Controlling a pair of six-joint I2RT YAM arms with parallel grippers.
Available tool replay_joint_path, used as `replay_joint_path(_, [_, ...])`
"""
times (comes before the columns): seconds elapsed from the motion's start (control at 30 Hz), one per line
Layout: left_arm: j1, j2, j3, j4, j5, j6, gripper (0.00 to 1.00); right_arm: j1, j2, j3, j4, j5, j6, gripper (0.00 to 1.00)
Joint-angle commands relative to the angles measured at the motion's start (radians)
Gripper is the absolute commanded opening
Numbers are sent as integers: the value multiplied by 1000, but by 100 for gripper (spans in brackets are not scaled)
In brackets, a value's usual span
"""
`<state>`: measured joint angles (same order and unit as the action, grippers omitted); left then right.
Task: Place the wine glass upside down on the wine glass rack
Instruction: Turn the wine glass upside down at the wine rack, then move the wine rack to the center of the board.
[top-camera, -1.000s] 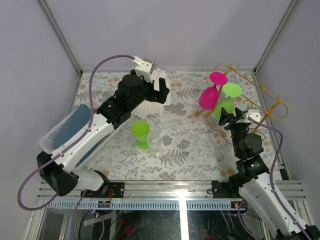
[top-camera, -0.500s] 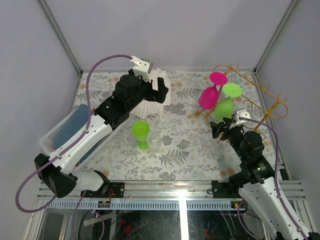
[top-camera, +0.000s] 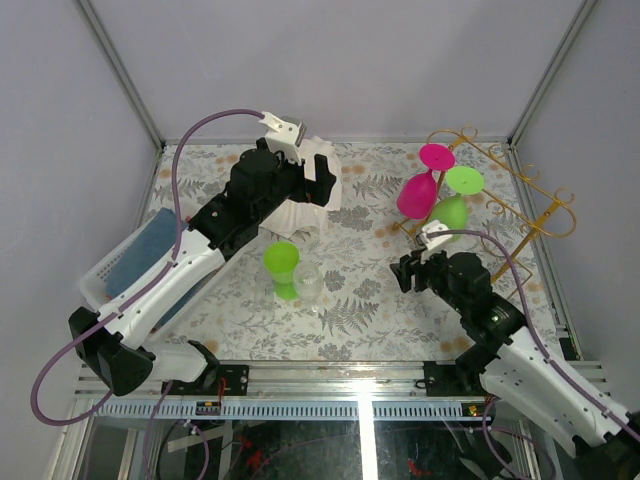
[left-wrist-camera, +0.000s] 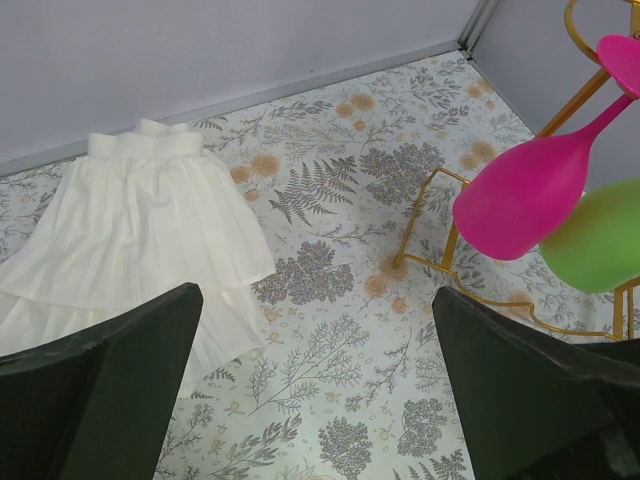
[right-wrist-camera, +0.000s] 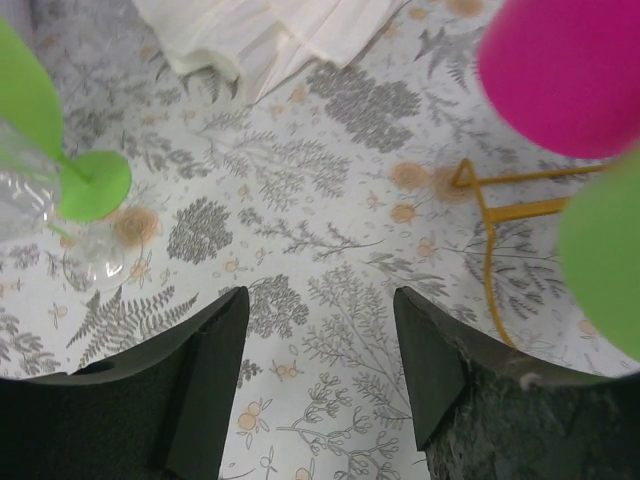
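Observation:
The gold wine glass rack (top-camera: 541, 214) stands at the far right. A pink wine glass (top-camera: 416, 192) and a green one (top-camera: 451, 207) hang upside down on it, bases on the rails. Another green wine glass (top-camera: 282, 264) and a clear one (top-camera: 308, 282) stand upright mid-table. My right gripper (top-camera: 405, 272) hovers left of the rack, open and empty; its wrist view shows bare table between the jaws (right-wrist-camera: 320, 300) and the green glass's foot (right-wrist-camera: 95, 185) at the left. My left gripper (left-wrist-camera: 315, 320) is open and empty above the white cloth's edge (left-wrist-camera: 130, 230).
A white pleated cloth (top-camera: 305, 200) lies at the back centre under the left arm. A white basket (top-camera: 105, 268) holding a blue cloth sits at the left edge. The rack's gold base wire (right-wrist-camera: 490, 210) runs along the table close to my right gripper.
My right gripper has drawn back from the rack, leftward and nearer, leaving the green glass hanging there. The left arm has barely moved.

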<state>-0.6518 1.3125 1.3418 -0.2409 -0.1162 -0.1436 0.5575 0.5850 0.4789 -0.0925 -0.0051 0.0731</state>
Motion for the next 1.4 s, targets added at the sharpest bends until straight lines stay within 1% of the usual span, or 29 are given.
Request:
replay_joint_path(0.0, [-2, -22, -4, 46, -26, 19, 100, 120, 106, 39, 57, 168, -56, 66])
replay_joint_path(0.17, [0, -25, -4, 46, -43, 25, 100, 127, 319, 150, -27, 202, -112, 63])
replay_joint_path(0.3, [0, -40, -10, 51, -67, 29, 100, 128, 495, 238, -90, 263, -160, 61])
replay_joint_path(0.37, [0, -52, -16, 57, -92, 29, 100, 130, 546, 281, -100, 300, -181, 60])
replay_joint_path(0.47, [0, -72, -30, 68, -151, 23, 100, 129, 646, 357, -117, 347, -210, 60])
replay_joint_path(0.7, [15, -164, -109, 143, -354, -5, 100, 130, 879, 513, -184, 447, -251, 58])
replay_joint_path(0.83, [26, -211, -150, 189, -398, -15, 100, 128, 1002, 586, -213, 536, -289, 56])
replay_joint_path(1.03, [29, -213, -155, 196, -407, -10, 100, 126, 1127, 640, -191, 643, -341, 53])
replay_joint_path(1.37, [30, -200, -151, 190, -393, -8, 100, 74, 1236, 682, -130, 672, -421, 45])
